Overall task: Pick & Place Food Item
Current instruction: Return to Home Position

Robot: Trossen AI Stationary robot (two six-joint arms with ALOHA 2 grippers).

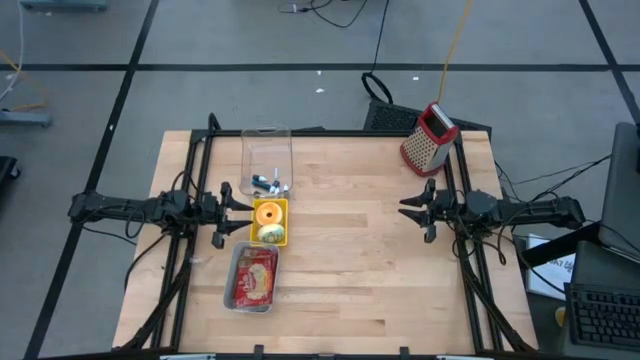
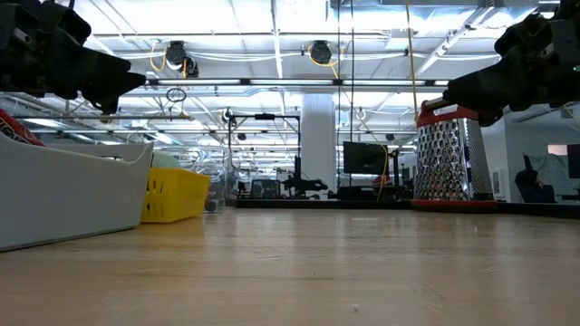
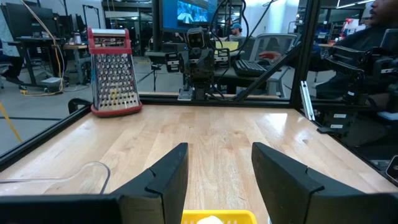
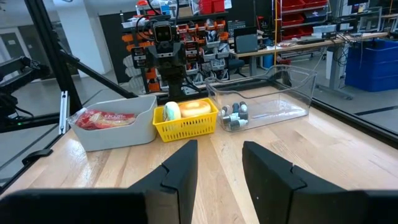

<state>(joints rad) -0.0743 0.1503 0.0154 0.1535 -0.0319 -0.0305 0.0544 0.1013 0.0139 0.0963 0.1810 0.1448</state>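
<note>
A yellow basket [image 1: 270, 222] on the table's left half holds an orange round food item [image 1: 268, 211] and a pale yellow one [image 1: 271, 235]. Nearer the front edge, a grey tray [image 1: 253, 278] holds a red food packet [image 4: 102, 117]. My left gripper [image 1: 235, 205] hovers level at the basket's left side, open, with nothing between its fingers [image 3: 168, 180]. My right gripper [image 1: 408, 210] hovers level over the table's right half, open and empty, pointing toward the basket [image 4: 185, 121].
A clear plastic container [image 1: 266, 160] with small dark and white pieces lies behind the basket. A red-topped metal grater [image 1: 430, 137] stands at the far right corner. Bare wood [image 1: 350, 260] lies between the two grippers. A black frame [image 1: 330, 131] rims the table.
</note>
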